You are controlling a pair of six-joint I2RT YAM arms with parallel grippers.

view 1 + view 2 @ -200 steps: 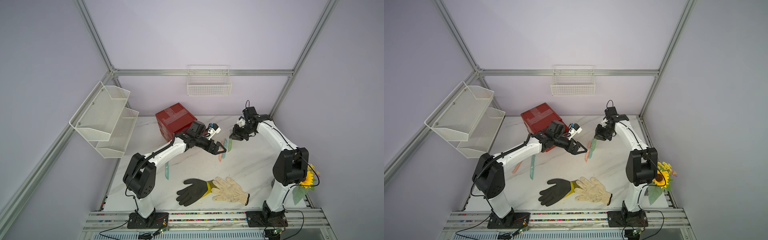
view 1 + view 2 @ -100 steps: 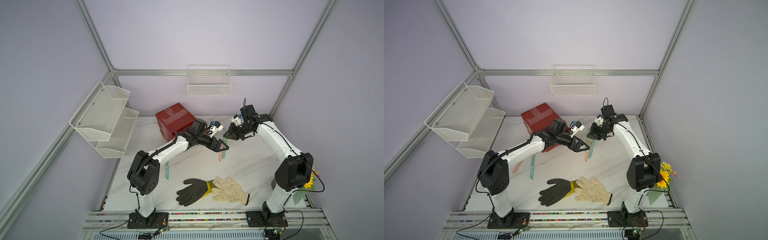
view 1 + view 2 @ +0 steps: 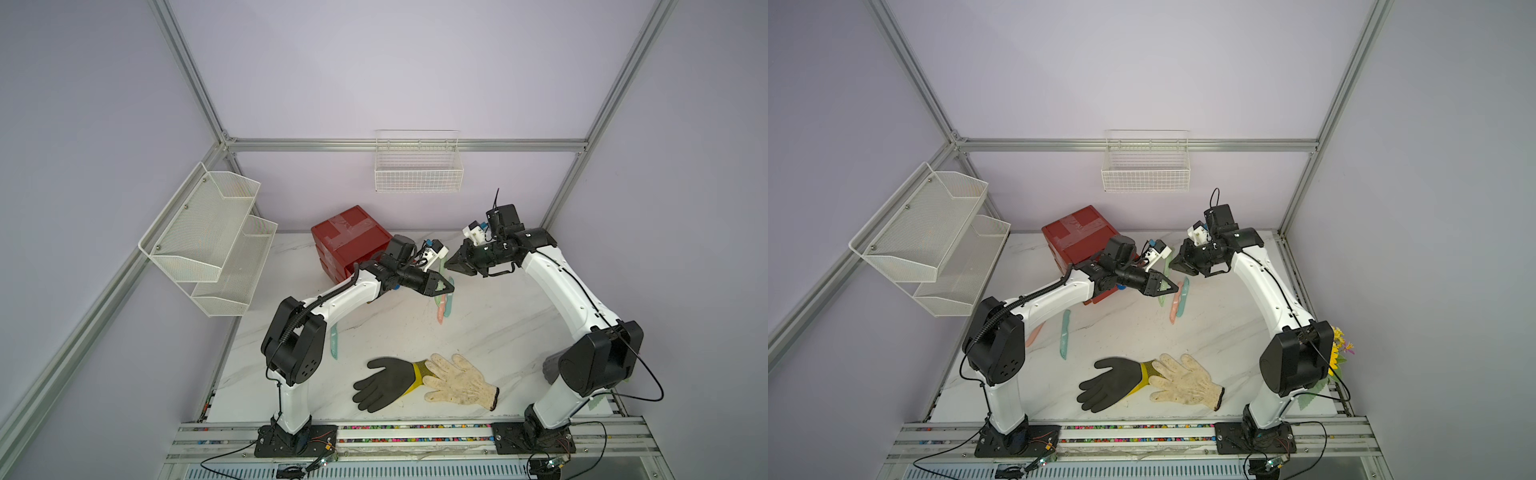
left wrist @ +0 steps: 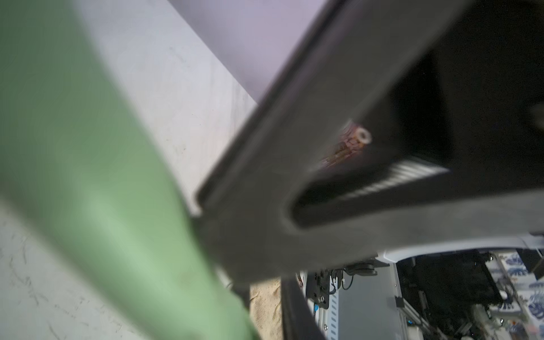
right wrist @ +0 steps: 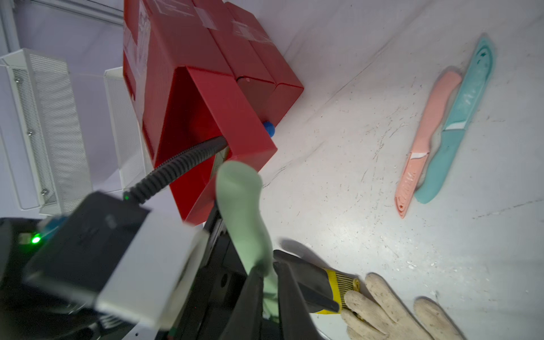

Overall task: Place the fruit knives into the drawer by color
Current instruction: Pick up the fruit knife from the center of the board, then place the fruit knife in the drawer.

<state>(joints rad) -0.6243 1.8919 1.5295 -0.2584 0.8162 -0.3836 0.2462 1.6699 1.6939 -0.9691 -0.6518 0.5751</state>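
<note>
Under both arms, a white marble tabletop (image 3: 498,316). On the side wall, well beyond the left gripper (image 3: 448,286), a two-tier white mesh shelf (image 3: 208,232). On the back wall, high above the right gripper (image 3: 451,264), a white wire basket (image 3: 417,166). Just behind the left gripper's wrist, on the side away from the right gripper, the red three-drawer cabinet (image 3: 353,237) with clear tape across its top. One drawer (image 5: 206,112) pulled out, a blue ball knob (image 5: 268,129) at its outer end; which of the three, hard to tell. Well short of both grippers, toward the arm bases, a black coated glove (image 3: 384,384) with a yellow cuff and a cream knit glove (image 3: 459,382), cream fingertips against that cuff. Left and right grippers tip to tip above the table, both closed on the same mint green knife (image 5: 244,212): right fingers (image 5: 248,306) pinching it in the right wrist view, left finger (image 4: 265,235) pressed against the blurred green knife in the left wrist view. On the table beneath the two grippers, a salmon pink knife (image 5: 424,138) and a teal knife (image 5: 462,112), side by side and touching. Back along the left arm, far from its gripper, a second teal knife (image 3: 1064,334) and a second salmon pink knife (image 3: 1034,334), the latter partly hidden by the elbow. By the right arm's base, well away from the right gripper, an artificial sunflower (image 3: 1335,359).
</note>
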